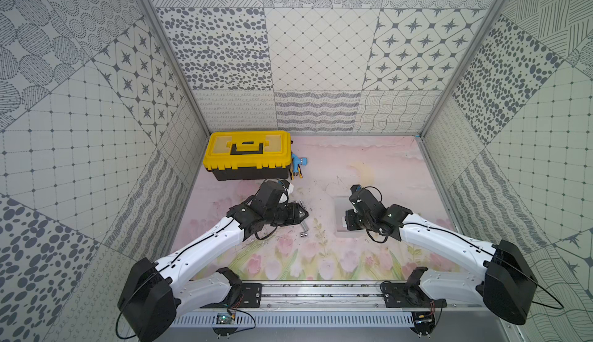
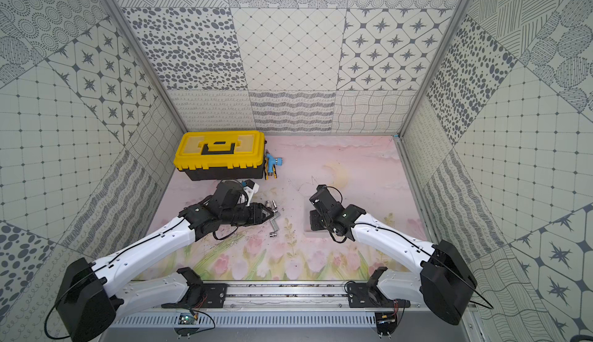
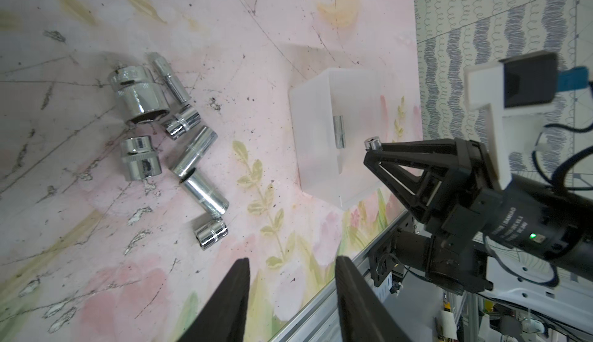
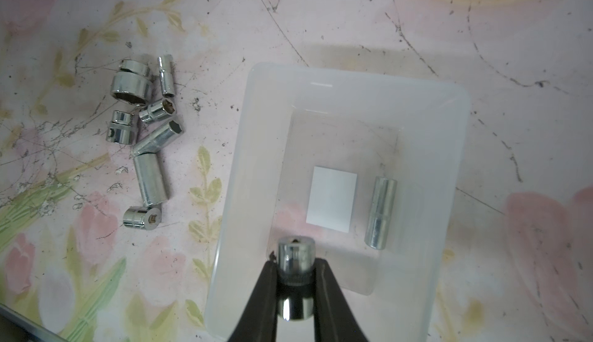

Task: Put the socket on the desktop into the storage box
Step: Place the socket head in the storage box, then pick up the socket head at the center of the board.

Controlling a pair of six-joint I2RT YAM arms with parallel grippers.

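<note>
Socket cluster (image 4: 154,140) left of storage box (image 4: 256,180); lone socket (image 4: 380,213) inside.

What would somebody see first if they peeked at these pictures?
Probably the bright yellow toolbox at the back, on the left arm's side. Next, the bunch of shiny sockets on the flowery mat, and the right gripper pinching one socket above the storage box, where another socket already lies.

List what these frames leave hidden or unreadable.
1. Storage box: in both top views the right arm covers most of it and the held socket.
2. Loose sockets: in top views mostly under the left gripper, too small to count.
3. Left fingers: left wrist view, cut off by the picture's edge.
4. Blue tool: top views, too small to identify, partly behind the toolbox.
</note>
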